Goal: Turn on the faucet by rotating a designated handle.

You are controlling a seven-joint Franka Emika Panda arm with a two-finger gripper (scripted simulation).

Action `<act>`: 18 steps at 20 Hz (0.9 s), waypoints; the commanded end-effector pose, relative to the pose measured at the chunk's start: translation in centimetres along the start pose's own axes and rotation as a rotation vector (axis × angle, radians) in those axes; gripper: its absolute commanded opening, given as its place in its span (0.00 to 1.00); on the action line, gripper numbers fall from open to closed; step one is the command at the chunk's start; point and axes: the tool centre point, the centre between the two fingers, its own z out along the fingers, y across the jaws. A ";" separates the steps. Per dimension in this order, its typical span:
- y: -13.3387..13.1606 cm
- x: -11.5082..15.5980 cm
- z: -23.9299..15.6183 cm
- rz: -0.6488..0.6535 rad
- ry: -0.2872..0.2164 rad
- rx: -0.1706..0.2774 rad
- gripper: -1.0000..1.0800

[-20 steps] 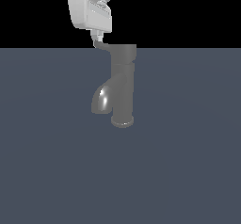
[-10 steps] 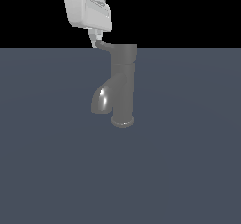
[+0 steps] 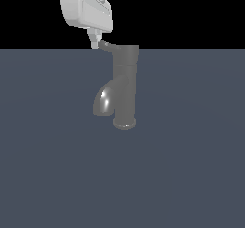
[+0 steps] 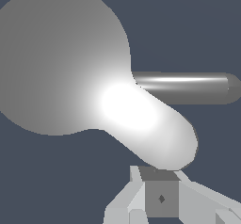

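A flat slate-blue floor [image 3: 191,174] fills the lower part of the exterior view under a plain black background. The faucet [image 3: 125,85] stands upright near the middle of the floor, well away from every edge, its base resting on the surface and its glossy spout [image 3: 103,101] curving down toward the exterior view's left. The handle [image 3: 107,45] juts from the top cap toward that same side. The gripper [image 3: 95,42] hangs just above and beside the handle's tip, probably placed there so that a sideways push would swing the lever around. Its body is cut off by the frame's top, and the fingertips blur into the handle, so contact is hard to judge.

In the wrist view, looking down, the cap shows as a large pale disc with the handle [image 4: 155,129] reaching out from it in strong glare, and the spout [image 4: 188,87] pokes out from under the cap. Parts of the fingers [image 4: 132,197] show at the frame's edge, just off the handle's tip, around a small grey block. I cannot tell whether the fingers are apart or together.
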 end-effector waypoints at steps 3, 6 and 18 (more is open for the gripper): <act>1.0 1.4 0.0 0.014 0.003 -0.004 0.00; 1.3 0.4 0.0 -0.003 0.002 -0.002 0.00; 2.6 5.9 0.0 0.009 0.002 -0.004 0.00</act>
